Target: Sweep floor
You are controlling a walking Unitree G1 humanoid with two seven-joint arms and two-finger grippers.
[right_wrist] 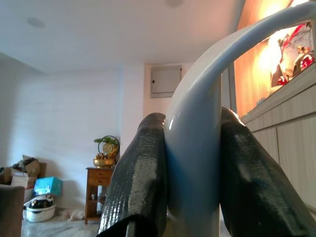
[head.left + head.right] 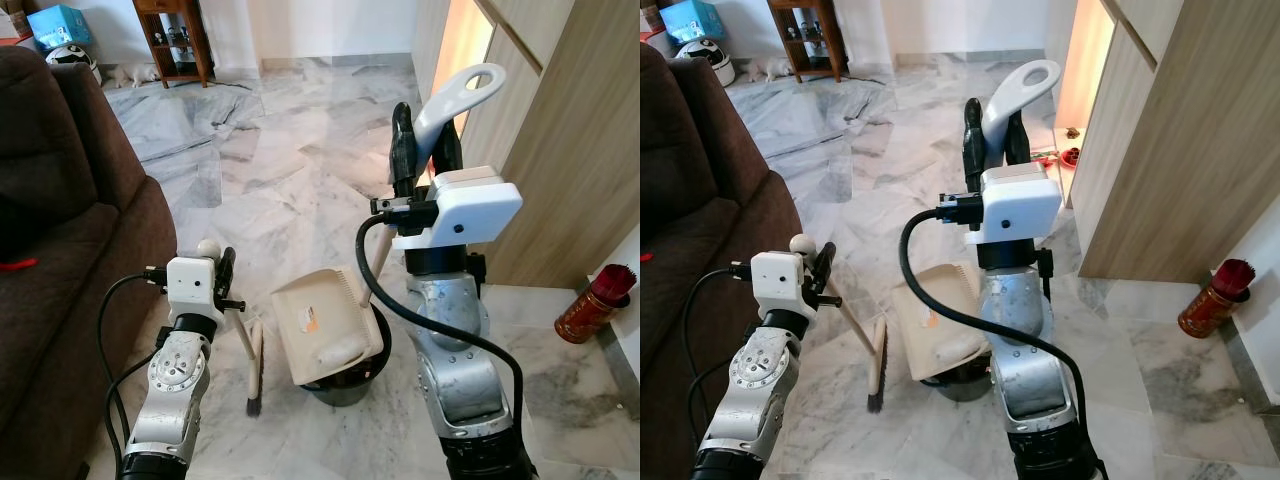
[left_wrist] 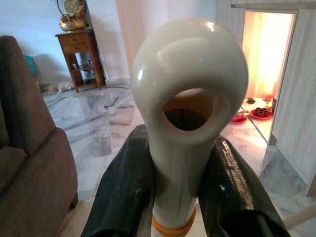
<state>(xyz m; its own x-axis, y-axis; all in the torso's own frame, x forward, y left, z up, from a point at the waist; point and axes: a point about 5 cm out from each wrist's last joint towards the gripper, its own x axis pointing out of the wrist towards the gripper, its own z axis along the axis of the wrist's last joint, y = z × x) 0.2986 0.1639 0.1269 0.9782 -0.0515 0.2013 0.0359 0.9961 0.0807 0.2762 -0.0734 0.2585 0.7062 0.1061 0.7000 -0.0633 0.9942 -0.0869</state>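
Glossy grey-veined marble floor [image 2: 300,180]; beside it a matt brown fabric sofa [image 2: 70,230]; smooth cream plastic dustpan [image 2: 325,322]; glossy white plastic handle [image 2: 455,100].

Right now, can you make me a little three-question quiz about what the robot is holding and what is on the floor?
1. True or false: the left gripper is shut on the broom handle.
2. What does the right gripper hold? A) dustpan handle B) red canister C) cable
3. Fill in: the dustpan is tipped over a dark ____.

Key: 1 true; 2 A; 3 bin.
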